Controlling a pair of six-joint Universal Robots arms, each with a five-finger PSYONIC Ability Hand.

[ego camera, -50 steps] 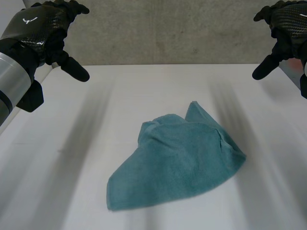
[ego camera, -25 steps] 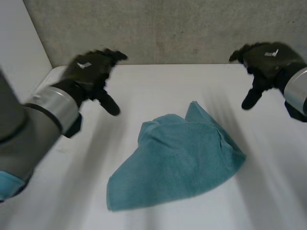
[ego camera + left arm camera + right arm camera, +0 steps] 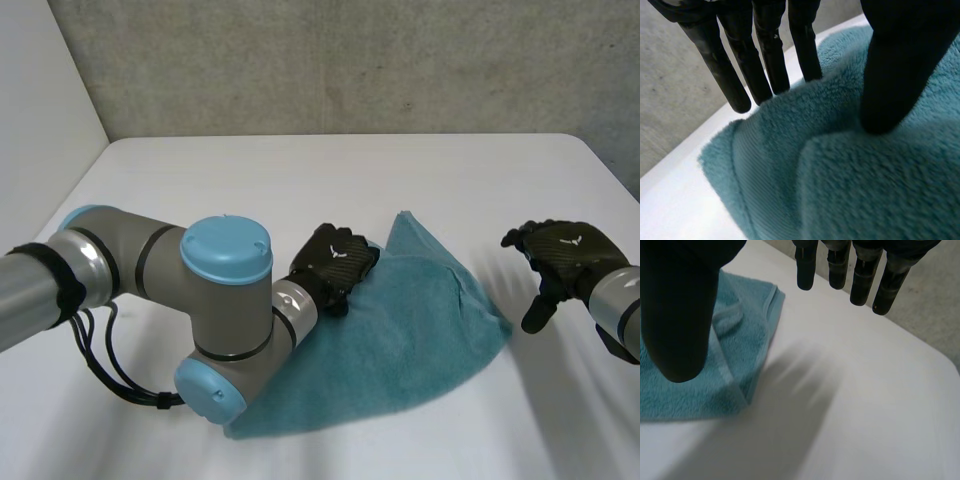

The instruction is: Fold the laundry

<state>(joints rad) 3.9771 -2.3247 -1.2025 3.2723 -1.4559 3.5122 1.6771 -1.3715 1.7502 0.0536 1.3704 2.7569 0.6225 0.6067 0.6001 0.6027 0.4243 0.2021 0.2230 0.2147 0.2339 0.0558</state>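
Head view: the teal towel (image 3: 420,320) lies on the worktop (image 3: 250,180). The left robot hand (image 3: 330,265) rests on its left edge. The right robot hand (image 3: 565,255) is beside it.
Left wrist view: fingers (image 3: 765,55) wide, touching towel.
Right wrist view: fingers wide, empty.

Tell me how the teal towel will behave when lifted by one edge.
Probably floppy: the teal towel lies in soft folds on the white table, so it should droop from the lifted edge. Its thick pile looks grippy, unlikely to slip. A push would likely bunch it rather than slide it.
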